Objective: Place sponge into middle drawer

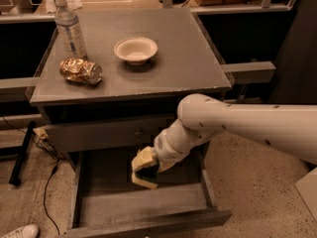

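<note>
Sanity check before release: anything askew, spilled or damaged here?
Only the can: crushed and lying on its side on the cabinet top, by the upright water bottle. Bowl sits upright, no spill seen. The gripper holds the sponge over the open middle drawer, as expected.

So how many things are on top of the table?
3: a water bottle back left, a crushed can in front of it, a bowl mid-table. The gripper hangs over the open drawer.
</note>
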